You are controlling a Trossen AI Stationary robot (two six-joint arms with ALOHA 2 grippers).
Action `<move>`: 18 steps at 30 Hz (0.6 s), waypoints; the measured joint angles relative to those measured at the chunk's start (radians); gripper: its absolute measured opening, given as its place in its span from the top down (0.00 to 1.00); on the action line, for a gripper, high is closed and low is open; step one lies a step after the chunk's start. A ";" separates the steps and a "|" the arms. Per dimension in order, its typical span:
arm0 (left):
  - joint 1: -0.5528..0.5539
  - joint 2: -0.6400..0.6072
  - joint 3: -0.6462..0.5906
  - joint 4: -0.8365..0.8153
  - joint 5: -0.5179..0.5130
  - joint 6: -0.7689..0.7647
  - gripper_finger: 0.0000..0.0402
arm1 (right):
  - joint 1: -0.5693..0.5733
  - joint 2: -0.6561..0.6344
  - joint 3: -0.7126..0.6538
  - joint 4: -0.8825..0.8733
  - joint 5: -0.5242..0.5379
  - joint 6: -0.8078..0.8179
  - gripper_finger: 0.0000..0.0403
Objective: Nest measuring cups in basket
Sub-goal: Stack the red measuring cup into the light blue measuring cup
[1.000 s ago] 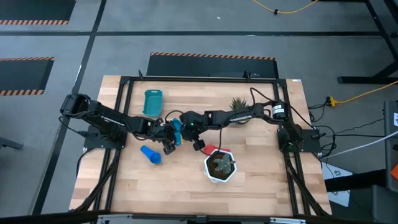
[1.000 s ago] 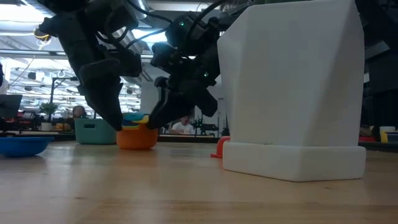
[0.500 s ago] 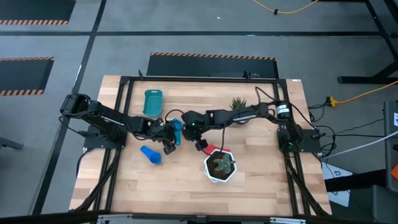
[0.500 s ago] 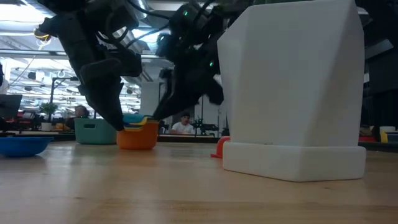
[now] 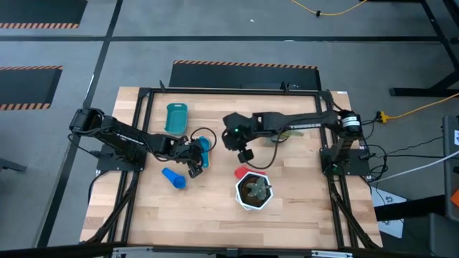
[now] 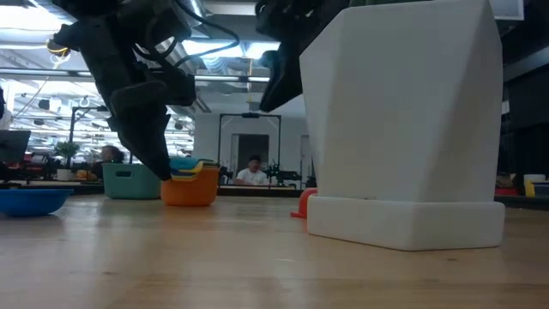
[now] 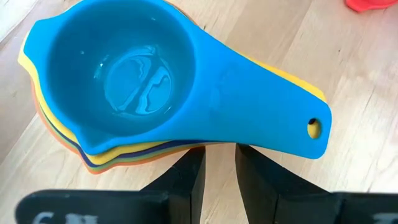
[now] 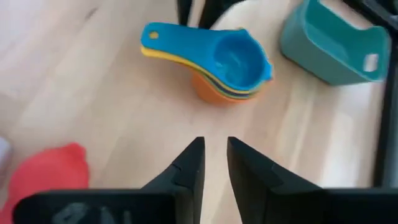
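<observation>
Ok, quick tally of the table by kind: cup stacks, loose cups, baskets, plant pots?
Cup stack: 1
Loose cups: 2 (dark blue cup, red cup)
Basket: 1
Plant pots: 2
Total: 6

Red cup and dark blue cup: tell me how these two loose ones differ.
The red cup lies beside the white plant pot; the dark blue cup lies alone, nearer the left arm. The red cup is wider and rounder from above; the dark blue cup looks narrower and longer. Both sit on the table, outside the nested stack.
</observation>
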 joint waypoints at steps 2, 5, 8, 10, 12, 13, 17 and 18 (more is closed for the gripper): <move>0.000 0.000 0.000 0.000 0.000 0.000 0.80 | 0.000 -0.015 0.000 -0.019 0.032 0.001 0.82; 0.000 0.000 0.000 0.000 0.000 0.000 0.80 | 0.000 -0.025 0.000 -0.034 0.056 0.005 0.81; 0.000 0.000 0.000 0.000 0.000 0.000 0.80 | 0.000 -0.026 0.000 -0.048 0.071 0.079 0.78; 0.000 0.000 0.000 0.000 0.000 0.000 0.80 | -0.002 -0.026 0.000 -0.072 0.073 0.089 0.73; 0.000 0.000 0.000 0.000 0.000 0.000 0.80 | -0.006 -0.024 0.000 -0.076 0.072 0.108 0.66; 0.000 0.000 0.000 0.000 0.000 0.000 0.80 | -0.007 -0.024 0.000 -0.080 0.074 0.109 0.62; 0.000 0.000 0.000 0.000 0.000 0.000 0.80 | -0.007 -0.024 0.000 -0.083 0.145 0.110 0.45; 0.000 0.000 0.000 0.000 0.000 0.000 0.80 | -0.003 -0.024 0.000 -0.083 0.188 0.109 0.41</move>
